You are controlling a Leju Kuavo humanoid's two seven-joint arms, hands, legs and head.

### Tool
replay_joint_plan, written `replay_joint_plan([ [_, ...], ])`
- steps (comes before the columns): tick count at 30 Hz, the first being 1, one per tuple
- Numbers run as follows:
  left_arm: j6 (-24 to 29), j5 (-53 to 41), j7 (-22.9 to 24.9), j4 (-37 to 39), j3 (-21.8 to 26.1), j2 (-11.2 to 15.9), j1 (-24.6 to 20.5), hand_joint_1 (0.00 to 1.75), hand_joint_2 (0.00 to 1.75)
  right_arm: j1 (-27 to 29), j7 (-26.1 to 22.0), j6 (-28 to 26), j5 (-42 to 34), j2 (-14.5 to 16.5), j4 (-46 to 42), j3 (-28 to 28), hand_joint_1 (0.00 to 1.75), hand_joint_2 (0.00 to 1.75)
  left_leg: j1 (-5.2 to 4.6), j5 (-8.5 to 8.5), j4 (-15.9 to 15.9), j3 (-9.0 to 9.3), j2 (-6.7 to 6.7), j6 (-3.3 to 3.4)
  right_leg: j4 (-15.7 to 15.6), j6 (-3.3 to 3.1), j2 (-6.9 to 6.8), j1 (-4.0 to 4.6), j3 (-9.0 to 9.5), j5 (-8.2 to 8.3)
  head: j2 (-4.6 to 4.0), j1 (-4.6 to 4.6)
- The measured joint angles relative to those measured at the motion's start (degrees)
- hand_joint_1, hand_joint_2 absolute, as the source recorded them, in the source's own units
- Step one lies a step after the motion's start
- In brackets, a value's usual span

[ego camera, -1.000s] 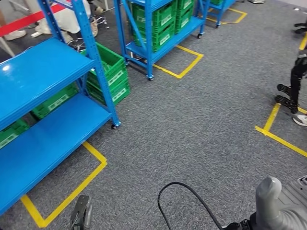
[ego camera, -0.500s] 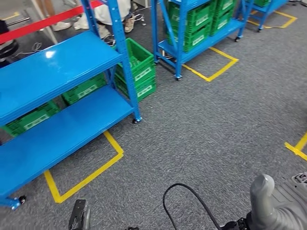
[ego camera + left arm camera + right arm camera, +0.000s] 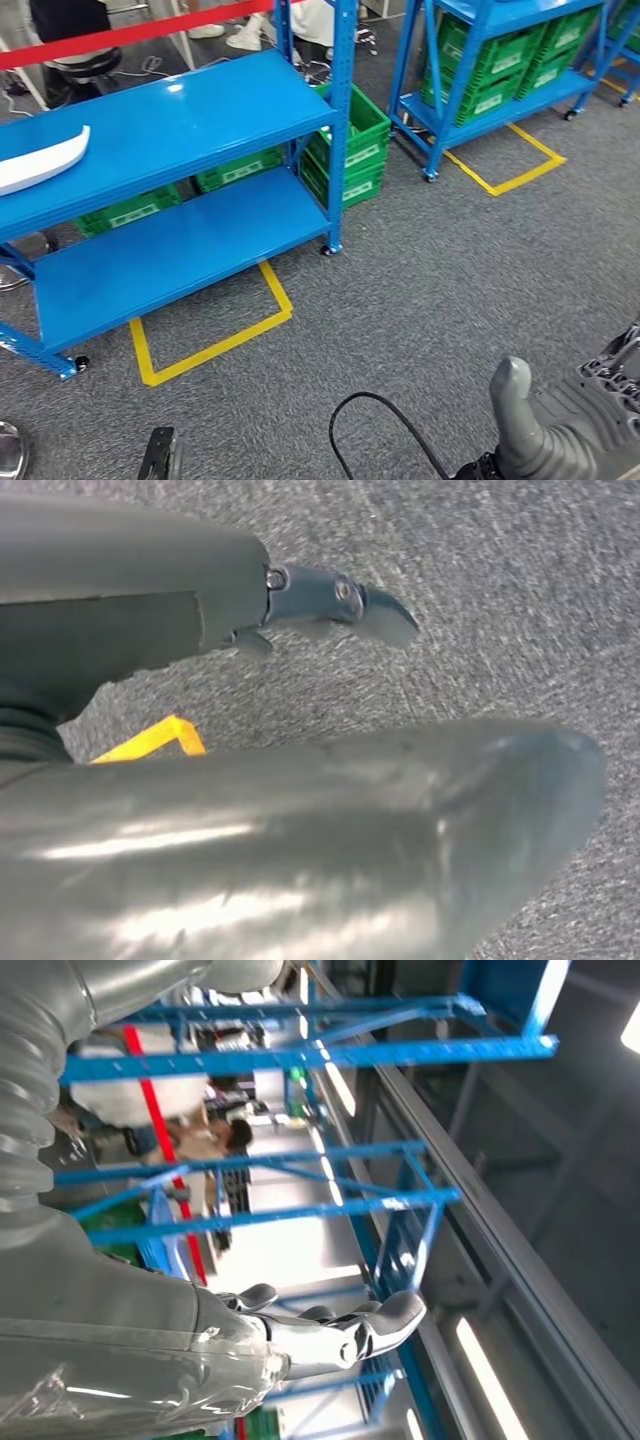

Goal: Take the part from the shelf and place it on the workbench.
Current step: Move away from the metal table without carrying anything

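part: a long white curved piece (image 3: 41,160), tapering to a point, flat on the blue shelf (image 3: 189,110) at the frame's upper left
left hand (image 3: 340,595): fingers straight, holding nothing
right hand (image 3: 332,1335): fingers extended, empty
floor: grey carpet (image 3: 453,280)

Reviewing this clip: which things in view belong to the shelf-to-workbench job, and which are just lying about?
Job:
white curved part, lying on the near shelf's top board
blue shelf that carries it
left hand and right hand, both holding nothing

Lying about:
green crates beside and under the shelf
second blue rack with crates
yellow floor tape
black cable
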Motion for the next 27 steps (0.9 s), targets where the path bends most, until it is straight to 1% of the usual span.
replay_joint_plan([
  [1,-0.05,-0.02,-0.04,0.00,0.01,-0.05,0.04,0.00,0.00,0.10,0.00,0.00,0.01,-0.08,0.22,0.00,0.00,1.75,0.00,0.02,0.01,0.01,-0.77,-0.02,0.62,-0.04,0.07,-0.01,-0.46,0.40,0.00,0.01],
  [2,-0.10,-0.03,-0.13,0.00,0.01,-0.12,0.07,0.00,0.00,0.18,0.00,0.00,0.01,-0.13,0.38,0.01,0.00,1.75,0.04,0.05,0.03,0.07,-1.61,-0.08,-1.29,-0.14,0.22,-0.05,0.32,1.99,0.00,0.00],
  [3,-0.13,-0.03,-0.25,0.00,0.02,-0.19,0.07,0.00,0.00,0.23,0.00,-0.01,0.01,-0.15,0.49,0.01,0.00,1.75,0.10,0.07,0.06,0.13,-2.45,-0.20,-5.08,-0.21,0.76,-0.16,2.07,4.23,0.00,0.01],
  [4,-0.15,-0.02,-0.38,0.00,0.02,-0.25,0.06,0.00,0.00,0.26,-0.01,-0.02,0.01,-0.17,0.56,0.02,0.00,1.75,0.14,0.09,0.11,0.15,-3.24,-0.41,-9.37,-0.26,2.06,-0.36,4.11,6.09,0.00,0.01],
  [5,-0.18,0.01,-0.52,0.00,0.03,-0.30,0.03,0.00,0.00,0.31,-0.01,-0.05,0.02,-0.18,0.63,0.02,0.00,1.75,0.15,0.11,0.22,0.07,-4.01,-0.69,-12.99,-0.36,3.28,-0.54,5.88,7.44,0.00,0.01],
  [6,-0.22,0.03,-0.67,0.00,0.03,-0.32,0.03,0.00,0.00,0.37,-0.01,-0.11,0.09,-0.19,0.67,0.03,0.00,1.75,0.17,0.18,0.29,-0.10,-4.59,-1.03,-15.09,-0.49,4.25,-0.63,6.90,8.02,0.00,-0.02],
  [7,-0.25,0.04,-0.78,0.00,0.04,-0.32,0.06,0.00,0.00,0.42,-0.02,-0.17,0.21,-0.20,0.71,0.03,0.00,1.75,0.22,0.32,0.27,-0.30,-5.10,-1.41,-15.81,-0.72,4.70,-0.60,7.24,8.01,0.00,-0.05],
  [9,-0.26,0.04,-0.95,0.00,0.05,-0.26,0.17,0.00,0.00,0.50,-0.02,-0.27,0.55,-0.20,0.74,0.07,0.00,1.75,0.41,0.60,0.10,-0.60,-5.86,-2.09,-15.92,-1.44,3.62,-0.43,7.26,8.29,0.00,-0.08],
  [10,-0.21,0.04,-0.99,0.00,0.06,-0.24,0.22,0.00,0.00,0.52,-0.02,-0.29,0.67,-0.20,0.73,0.10,0.00,1.75,0.35,0.33,0.37,-0.80,-5.24,-2.36,-16.01,-1.84,3.01,-0.45,7.30,8.40,0.00,-0.19],
  [11,-0.16,0.07,-1.01,0.00,0.07,-0.21,0.21,0.00,0.00,0.54,-0.02,-0.29,0.72,-0.20,0.72,0.13,0.00,1.75,0.25,-0.57,1.59,-1.43,-4.01,-2.60,-16.13,-2.22,2.32,-0.50,7.33,8.48,0.00,-0.41],
  [12,-0.14,0.13,-1.05,0.00,0.08,-0.20,0.15,0.00,0.00,0.58,-0.02,-0.29,0.60,-0.20,0.71,0.14,0.00,1.75,0.13,-2.13,4.10,-2.65,-2.41,-2.80,-16.22,-2.52,1.56,-0.54,7.33,8.51,0.00,-0.63],
  [13,-0.16,0.23,-1.12,0.00,0.10,-0.22,0.08,0.00,0.00,0.63,-0.02,-0.29,0.30,-0.20,0.70,0.15,0.00,1.75,0.01,-4.11,7.77,-4.42,-0.78,-2.98,-16.23,-2.73,0.79,-0.45,7.29,8.47,0.00,-0.86],
  [14,-0.21,0.36,-1.19,0.00,0.14,-0.22,0.02,0.00,0.00,0.67,-0.02,-0.29,-0.07,-0.21,0.70,0.15,0.00,1.75,0.03,-6.00,11.88,-6.41,0.06,-3.11,-16.23,-2.86,-0.03,-0.36,7.23,8.43,0.00,-0.96],
  [15,-0.28,0.46,-1.27,0.00,0.18,-0.23,0.00,0.00,0.00,0.70,-0.02,-0.30,-0.42,-0.21,0.70,0.15,0.00,1.75,0.04,-7.19,15.18,-7.98,0.40,-3.18,-16.22,-2.92,-0.85,-0.30,7.20,8.39,0.00,-0.95],
  [16,-0.35,0.54,-1.32,0.00,0.22,-0.24,0.04,0.00,0.00,0.71,-0.02,-0.30,-0.64,-0.22,0.70,0.15,0.00,1.75,0.04,-7.32,16.73,-8.66,0.52,-3.19,-16.22,-2.96,-1.63,-0.26,7.20,8.35,0.00,-0.96],
  [17,-0.39,0.57,-1.34,0.00,0.25,-0.24,0.09,0.00,0.00,0.71,-0.02,-0.31,-0.70,-0.22,0.70,0.15,0.00,1.75,0.04,-6.34,15.99,-8.17,0.64,-3.13,-16.22,-2.95,-2.36,-0.23,7.25,8.31,0.00,-0.97],
  [18,-0.43,0.56,-1.34,0.00,0.27,-0.24,0.12,0.00,0.00,0.70,-0.02,-0.31,-0.69,-0.22,0.70,0.15,0.00,1.75,0.00,-4.57,13.19,-6.57,1.02,-3.01,-16.22,-2.90,-3.05,-0.22,7.36,8.25,0.00,-0.96],
  [19,-0.43,0.55,-1.34,0.00,0.29,-0.24,0.11,0.00,0.00,0.70,-0.02,-0.31,-0.69,-0.22,0.70,0.15,0.00,1.75,-0.11,-2.63,9.19,-4.27,2.24,-2.79,-16.22,-2.78,-3.67,-0.16,7.53,8.16,0.00,-0.98],
  [20,-0.43,0.53,-1.34,0.00,0.31,-0.25,0.01,0.00,0.00,0.73,-0.02,-0.31,-0.70,-0.22,0.70,0.15,0.00,1.75,-0.36,-1.28,5.13,-2.05,3.88,-2.57,-16.12,-2.57,-4.24,0.02,7.64,7.98,0.00,-1.01],
  [21,-0.43,0.49,-1.34,0.00,0.32,-0.26,-0.11,0.00,0.00,0.73,-0.02,-0.31,-0.73,-0.22,0.70,0.15,0.00,1.75,-0.56,-0.52,2.24,-0.52,5.15,-2.28,-16.08,-2.31,-4.76,0.23,7.76,7.83,0.00,-0.99],
  [22,-0.43,0.44,-1.34,0.00,0.33,-0.27,-0.22,0.00,0.00,0.73,-0.02,-0.31,-0.76,-0.24,0.69,0.15,0.00,1.75,-0.74,-0.34,0.64,0.22,6.01,-2.00,-16.08,-2.04,-5.31,0.44,7.86,7.69,0.00,-0.97],
  [23,-0.42,0.40,-1.34,0.00,0.33,-0.27,-0.26,0.00,0.00,0.73,-0.02,-0.31,-0.79,-0.25,0.68,0.15,0.00,1.75,-0.87,-0.49,0.15,0.24,5.82,-1.76,-16.13,-1.79,-5.92,0.59,7.96,7.59,0.00,-0.92],
  [24,-0.40,0.39,-1.34,0.00,0.34,-0.28,-0.22,0.00,0.00,0.70,-0.02,-0.31,-0.83,-0.26,0.67,0.15,0.00,1.75,-0.78,-0.40,0.16,0.13,4.99,-1.44,-16.28,-1.53,-6.62,0.61,8.18,7.49,0.00,-0.90],
  [25,-0.38,0.38,-1.34,0.00,0.36,-0.31,-0.13,0.00,0.00,0.69,-0.02,-0.31,-0.84,-0.27,0.66,0.15,0.00,1.75,-0.63,-0.31,0.07,0.15,4.26,-1.16,-16.10,-1.20,-6.52,0.54,8.26,7.16,0.00,-0.86],
  [26,-0.36,0.37,-1.34,0.00,0.38,-0.33,-0.07,0.00,0.00,0.69,-0.04,-0.31,-0.85,-0.28,0.65,0.15,0.00,1.75,-0.42,-0.18,-0.03,0.21,3.51,-0.84,-15.16,-0.85,-5.58,0.44,8.02,6.37,0.00,-0.73],
  [27,-0.33,0.37,-1.34,0.00,0.40,-0.36,-0.09,0.00,0.00,0.70,-0.05,-0.31,-0.96,-0.31,0.64,0.15,0.00,1.75,-0.18,-0.04,-0.12,0.30,2.76,-0.53,-12.95,-0.51,-4.07,0.30,7.13,4.99,0.00,-0.56],
])
